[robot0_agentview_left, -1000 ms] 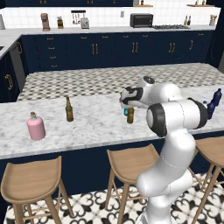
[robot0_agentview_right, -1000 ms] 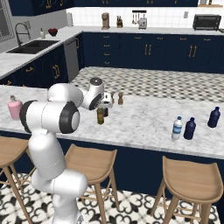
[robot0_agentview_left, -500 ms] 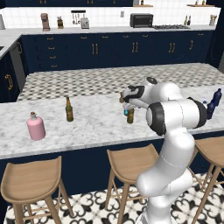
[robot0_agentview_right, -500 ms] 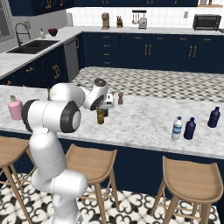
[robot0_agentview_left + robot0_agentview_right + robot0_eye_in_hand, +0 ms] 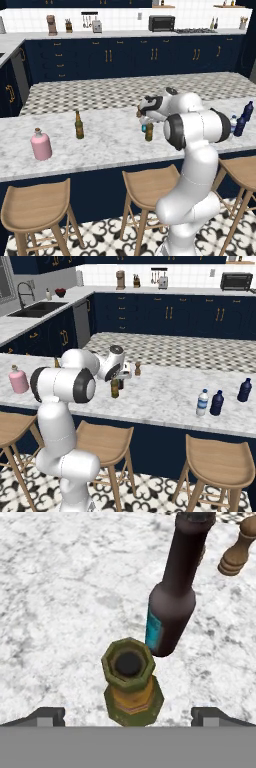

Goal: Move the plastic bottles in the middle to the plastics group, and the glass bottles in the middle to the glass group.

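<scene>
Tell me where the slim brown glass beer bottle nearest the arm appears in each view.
Left base view: brown beer bottle slightly right of centre, at mid-height.
Right base view: left of centre, at mid-height.
Hand view: bottom centre, seen from above.
Shared landmark: small wooden pepper mill behind it.

White arm (image 5: 197, 165) rising from the base, bent at the elbow and reaching forward over the counter (image 5: 105, 145). Wrist turned down, gripper (image 5: 128, 714) pointing at the counter surface. Jaws spread wide, tips well apart at either side, closed on nothing.
</scene>
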